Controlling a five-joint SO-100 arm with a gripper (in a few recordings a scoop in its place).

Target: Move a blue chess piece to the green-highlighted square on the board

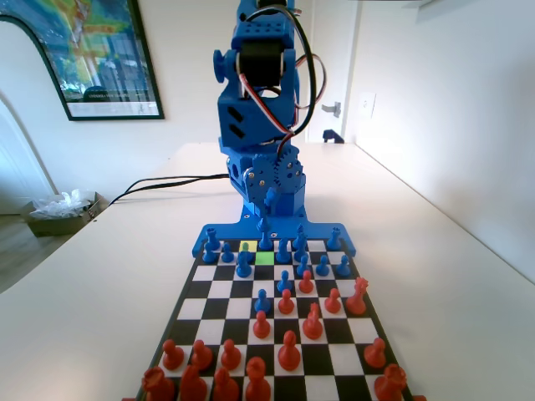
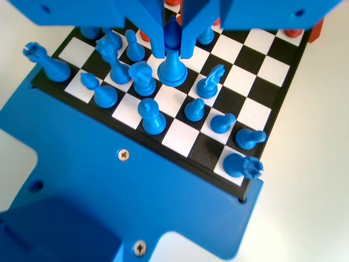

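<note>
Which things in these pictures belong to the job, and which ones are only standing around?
Belong to the job:
- gripper, jaws around the blue chess piece
- green-highlighted square
- yellow-green square
- board

Only standing around:
- red pieces
- blue pawns
- framed poster
- black cables

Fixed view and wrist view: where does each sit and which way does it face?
Fixed view: raised above the red pieces' end, facing along the black-and-white chequered board toward the blue arm.
Wrist view: on the wrist, looking down past the fingers straddling the slender blue plastic piece.
Shared: board and blue back ranks.
</note>
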